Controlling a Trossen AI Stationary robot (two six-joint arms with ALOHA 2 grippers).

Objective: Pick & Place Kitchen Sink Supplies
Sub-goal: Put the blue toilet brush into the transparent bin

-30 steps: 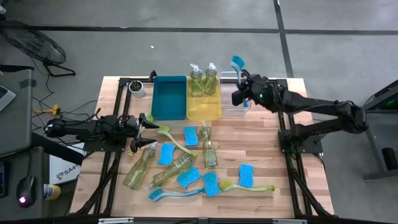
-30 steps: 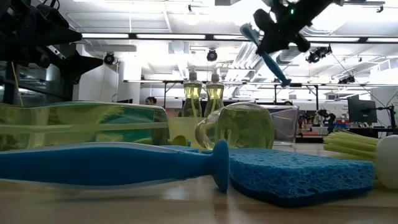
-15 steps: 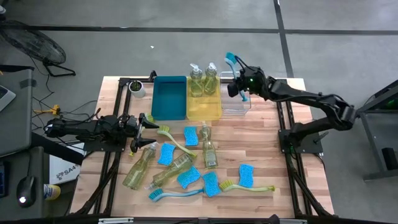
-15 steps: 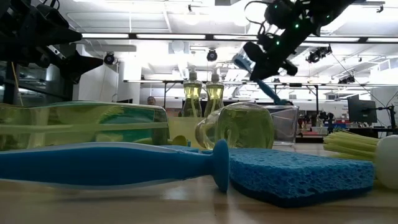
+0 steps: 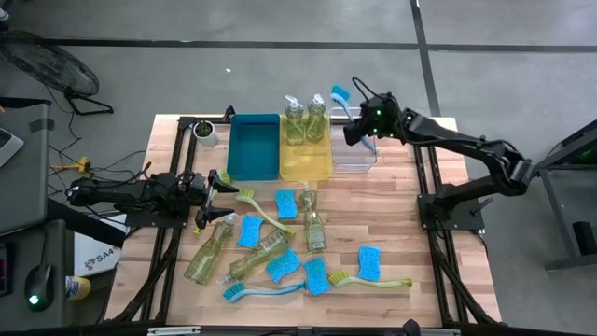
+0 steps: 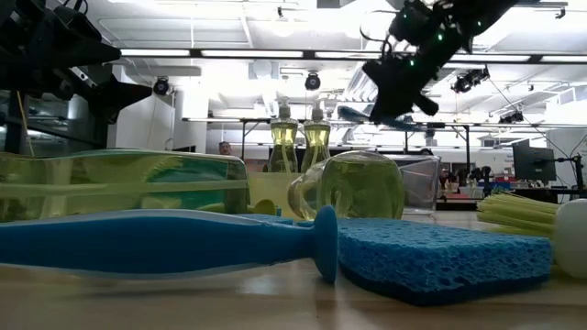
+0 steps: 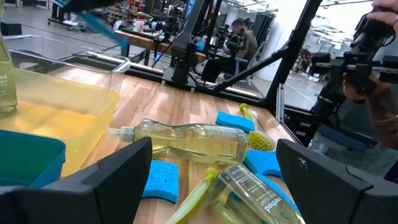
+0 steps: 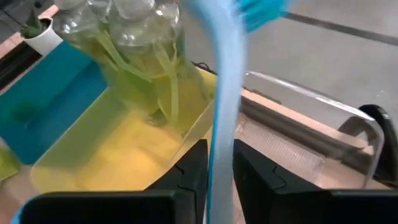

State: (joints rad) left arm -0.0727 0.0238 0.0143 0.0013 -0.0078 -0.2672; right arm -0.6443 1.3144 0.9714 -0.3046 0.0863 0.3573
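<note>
Blue dish brush cut off at the right wrist view's edge, its handle end hidden between the right gripper fingers. Bristle head only partly in frame, blurred. Nearest soap bottle and blue sponge in the low view fuzzy, bottle cropped at the left edge.

Table: pale matt wood planks. Bins: smooth plastic, clear bin glossy. Sponges rough, porous. Soap bottles glossy clear plastic.
</note>
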